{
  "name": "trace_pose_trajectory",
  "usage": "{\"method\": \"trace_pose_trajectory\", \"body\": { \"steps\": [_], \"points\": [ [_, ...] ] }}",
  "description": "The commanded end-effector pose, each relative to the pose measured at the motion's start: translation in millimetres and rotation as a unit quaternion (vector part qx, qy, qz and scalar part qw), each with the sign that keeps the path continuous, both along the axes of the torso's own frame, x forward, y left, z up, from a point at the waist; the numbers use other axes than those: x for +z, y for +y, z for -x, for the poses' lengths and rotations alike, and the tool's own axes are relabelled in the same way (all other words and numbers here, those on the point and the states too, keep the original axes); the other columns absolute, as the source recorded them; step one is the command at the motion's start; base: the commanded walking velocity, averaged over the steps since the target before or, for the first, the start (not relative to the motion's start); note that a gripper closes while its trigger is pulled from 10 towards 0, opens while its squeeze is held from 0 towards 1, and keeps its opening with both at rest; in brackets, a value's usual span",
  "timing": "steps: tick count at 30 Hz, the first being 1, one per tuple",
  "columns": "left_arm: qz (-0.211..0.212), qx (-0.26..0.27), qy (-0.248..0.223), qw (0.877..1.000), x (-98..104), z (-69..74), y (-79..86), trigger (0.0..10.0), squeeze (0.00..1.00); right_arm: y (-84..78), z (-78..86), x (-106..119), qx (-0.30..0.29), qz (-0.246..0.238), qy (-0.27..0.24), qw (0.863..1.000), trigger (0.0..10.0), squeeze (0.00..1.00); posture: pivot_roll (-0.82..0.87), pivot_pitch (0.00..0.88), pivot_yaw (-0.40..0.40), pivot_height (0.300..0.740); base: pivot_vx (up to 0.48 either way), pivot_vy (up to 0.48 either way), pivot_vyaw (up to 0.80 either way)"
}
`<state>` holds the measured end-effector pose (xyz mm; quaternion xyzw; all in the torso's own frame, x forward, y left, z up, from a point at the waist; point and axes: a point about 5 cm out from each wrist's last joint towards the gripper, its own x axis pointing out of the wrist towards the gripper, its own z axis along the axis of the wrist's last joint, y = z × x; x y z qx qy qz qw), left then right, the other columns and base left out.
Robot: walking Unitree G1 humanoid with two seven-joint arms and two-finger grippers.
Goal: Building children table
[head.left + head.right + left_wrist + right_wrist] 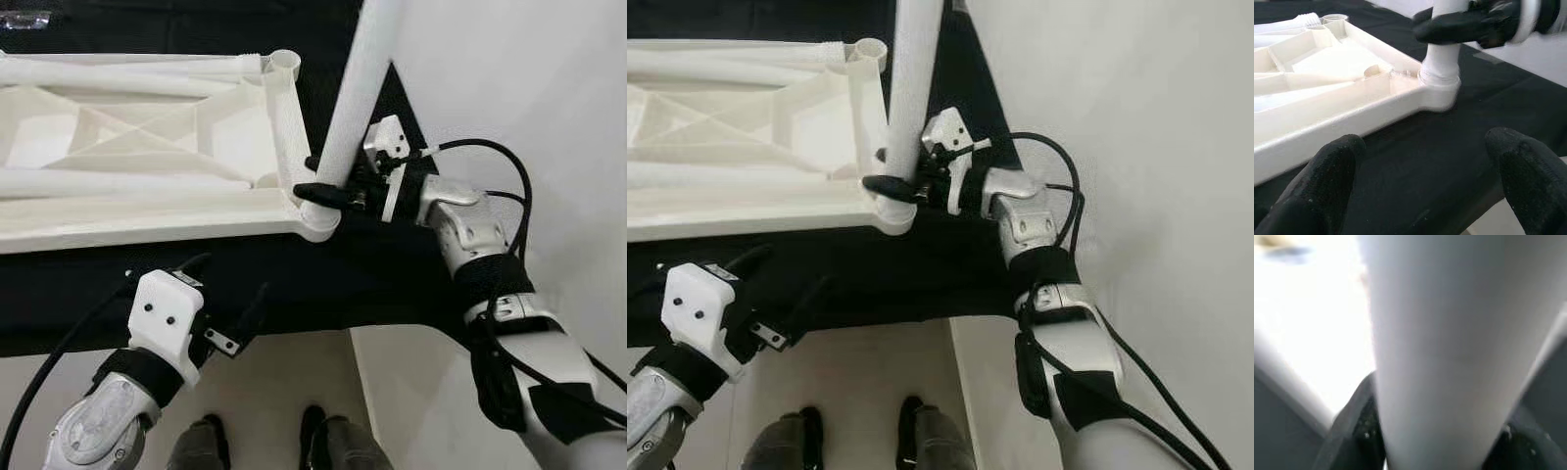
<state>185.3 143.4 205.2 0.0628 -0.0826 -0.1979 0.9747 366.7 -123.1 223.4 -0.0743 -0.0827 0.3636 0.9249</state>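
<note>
A white plastic tabletop [147,147] lies upside down on a black cloth [323,284], ribs facing up. A white table leg [358,88] stands upright in the tabletop's near right corner socket [318,223]. My right gripper [328,181] is shut on the leg just above the socket; in the right wrist view the leg [1449,352] sits between the black fingers. My left gripper [230,299] hovers open over the cloth in front of the tabletop's near edge, its fingertips [1332,166] apart and holding nothing. More white legs [108,181] lie inside the upturned tabletop.
The far right corner socket [286,63] of the tabletop stands open. A white wall [529,98] rises close on the right. The cloth's front edge [294,338] ends above a pale floor, where my feet [265,446] show.
</note>
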Motion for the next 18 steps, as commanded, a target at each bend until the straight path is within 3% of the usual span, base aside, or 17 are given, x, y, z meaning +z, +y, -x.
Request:
{"method": "trace_pose_trajectory", "body": {
  "steps": [1, 2, 6, 7, 8, 9, 10, 12, 15, 16, 18],
  "points": [
    [0.001, -0.002, 0.004, 1.0, -2.3, 1.6, -0.6, 10.0, 0.0, -17.3, 10.1, -34.9, -0.148, 0.027, 0.037, 0.988, 0.0, 0.0, 0.09, 0.286, -0.14, 0.74, 0.0, 0.0, 0.0],
    [-0.002, -0.004, 0.004, 1.0, -3.1, -1.1, 0.5, 10.0, 0.0, -11.2, 36.8, -54.3, -0.21, 0.009, 0.045, 0.977, 0.0, 0.0, 0.07, 0.279, -0.114, 0.74, 0.0, 0.0, 0.0],
    [-0.008, -0.013, 0.006, 1.0, -3.8, -3.6, 0.0, 10.0, 0.0, -5.4, 30.6, -53.0, -0.2, 0.003, 0.042, 0.979, 0.0, 0.0, 0.07, 0.268, -0.108, 0.74, 0.0, 0.0, 0.0],
    [-0.003, -0.016, 0.002, 1.0, -2.3, -6.4, -0.5, 10.0, 0.0, 1.5, 25.8, -47.9, -0.173, 0.013, 0.036, 0.984, 0.0, 0.0, 0.07, 0.271, -0.115, 0.74, 0.0, 0.0, 0.0],
    [-0.002, -0.015, 0.0, 1.0, -1.6, -7.6, -0.8, 10.0, 0.0, 3.1, 24.8, -46.8, -0.163, 0.023, 0.035, 0.986, 1.5, 0.0, 0.06, 0.268, -0.123, 0.74, 0.0, 0.0, 0.0],
    [-0.002, -0.015, 0.0, 1.0, -1.6, -7.6, -0.8, 10.0, 0.0, 3.1, 24.8, -46.8, -0.163, 0.023, 0.035, 0.986, 1.5, 0.0, 0.06, 0.268, -0.123, 0.74, 0.0, 0.0, 0.0],
    [-0.001, -0.013, -0.002, 1.0, -1.4, -8.5, -1.3, 10.0, 0.0, 5.4, 23.8, -46.6, -0.15, 0.033, 0.036, 0.987, 10.0, 0.0, 0.06, 0.269, -0.125, 0.74, 0.0, 0.0, 0.0],
    [-0.002, -0.01, -0.002, 1.0, -2.0, -8.6, -1.7, 10.0, 0.0, 11.4, 23.0, -44.6, -0.102, 0.034, 0.042, 0.993, 10.0, 0.0, 0.07, 0.271, -0.126, 0.74, 0.0, 0.0, 0.0],
    [-0.002, -0.009, -0.001, 1.0, -2.4, -8.2, -1.7, 10.0, 0.0, 14.4, 23.0, -43.4, -0.076, 0.034, 0.044, 0.996, 10.0, 0.0, 0.07, 0.271, -0.126, 0.74, 0.0, 0.0, 0.0],
    [-0.002, -0.007, -0.001, 1.0, -2.5, -7.9, -0.7, 10.0, 0.0, 17.8, 21.4, -39.3, -0.045, 0.03, 0.038, 0.998, 10.0, 1.0, 0.07, 0.271, -0.124, 0.74, 0.0, 0.0, 0.0],
    [-0.003, -0.006, -0.001, 1.0, -2.6, -7.7, 0.0, 10.0, 0.0, 20.6, 23.4, -35.9, -0.036, 0.027, 0.035, 0.998, 10.0, 1.0, 0.07, 0.271, -0.124, 0.74, 0.0, 0.0, 0.0]
  ]
}}
